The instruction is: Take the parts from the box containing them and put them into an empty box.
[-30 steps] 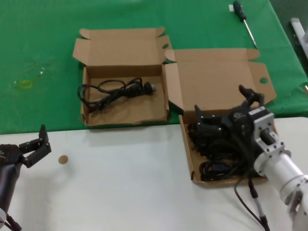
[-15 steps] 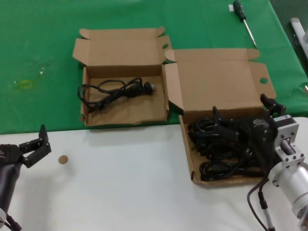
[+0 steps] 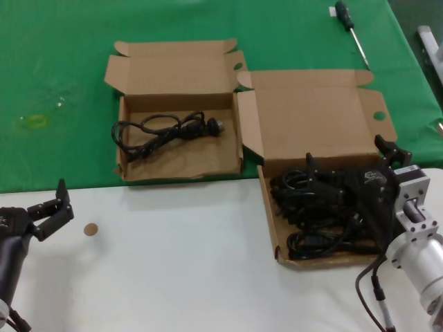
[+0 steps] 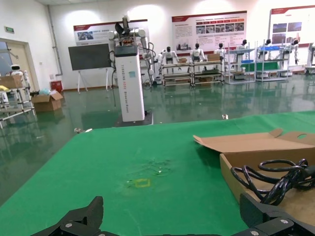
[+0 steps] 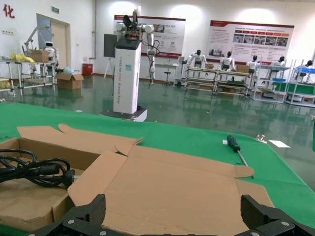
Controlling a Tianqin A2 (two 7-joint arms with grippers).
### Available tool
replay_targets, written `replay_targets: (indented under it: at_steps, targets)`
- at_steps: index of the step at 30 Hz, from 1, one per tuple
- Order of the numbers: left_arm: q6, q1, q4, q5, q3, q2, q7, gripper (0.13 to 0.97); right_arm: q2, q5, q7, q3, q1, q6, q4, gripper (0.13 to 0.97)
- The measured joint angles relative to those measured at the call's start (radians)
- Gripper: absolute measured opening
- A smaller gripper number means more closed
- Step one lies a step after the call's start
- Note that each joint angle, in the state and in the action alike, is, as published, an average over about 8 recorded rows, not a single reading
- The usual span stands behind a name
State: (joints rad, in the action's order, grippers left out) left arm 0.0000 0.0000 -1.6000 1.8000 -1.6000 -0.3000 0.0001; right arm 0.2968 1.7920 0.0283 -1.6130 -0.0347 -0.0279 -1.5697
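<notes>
One screwdriver (image 5: pixel 238 149) beyond wide-spread right pincer (image 5: pixel 172 216).

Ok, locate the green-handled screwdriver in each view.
Head view: screwdriver on the green cloth, far right, beyond the larger box's lid.
Left wrist view: not in it.
Right wrist view: screwdriver lying just past the lid.
Shared landmark: that lid.

— How many boxes sit open on the tabletop?

— Two cardboard boxes: the smaller box (image 3: pixel 178 149) at upper left of the frame, the larger box (image 3: pixel 315 124) at right.

— And the cords?

— One black power cord (image 3: pixel 159 131) in the smaller box; a tangled heap of cords (image 3: pixel 311 214) in the larger, number unclear. One screwdriver (image 3: pixel 351 29) at top right.
</notes>
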Motion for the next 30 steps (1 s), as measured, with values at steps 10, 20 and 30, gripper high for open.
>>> replay_targets:
  at_steps: [10, 20, 30]
  targets:
    - [0.000, 0.000, 0.000, 0.000, 0.000, 0.000, 0.000, 0.966, 0.000, 0.000, 0.000, 0.000, 0.000, 0.000, 0.000, 0.966]
    - [0.000, 0.000, 0.000, 0.000, 0.000, 0.000, 0.000, 0.966, 0.000, 0.000, 0.000, 0.000, 0.000, 0.000, 0.000, 0.966]
    - [0.000, 0.000, 0.000, 0.000, 0.000, 0.000, 0.000, 0.966, 0.000, 0.000, 0.000, 0.000, 0.000, 0.000, 0.000, 0.966]
